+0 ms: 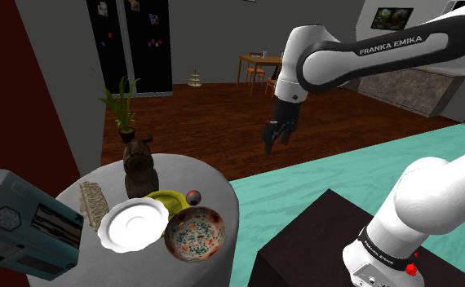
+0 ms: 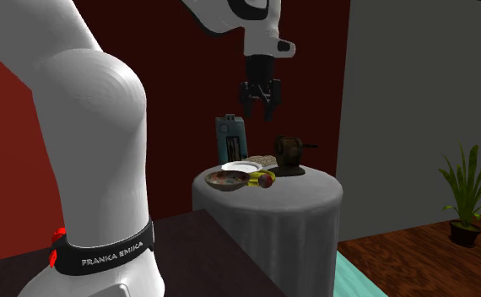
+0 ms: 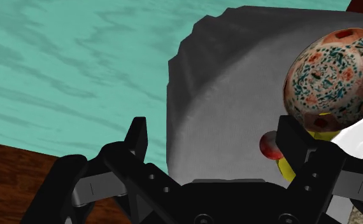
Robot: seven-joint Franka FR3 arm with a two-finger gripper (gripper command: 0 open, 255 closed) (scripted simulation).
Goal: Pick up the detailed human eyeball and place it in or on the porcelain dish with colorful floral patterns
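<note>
— Where is the eyeball (image 1: 193,196)?

— On the round grey table (image 1: 186,169), near its edge. It sits beside the flowered dish (image 1: 195,233) and a yellow item (image 1: 167,200), close to both. A white plate (image 1: 133,224) lies beside the dish.

— And the tool (image 1: 276,134)?

— It hangs in the air off the table's side, over the teal rug (image 1: 304,187), well apart from the eyeball. Its fingers stand apart with nothing between them.
</note>
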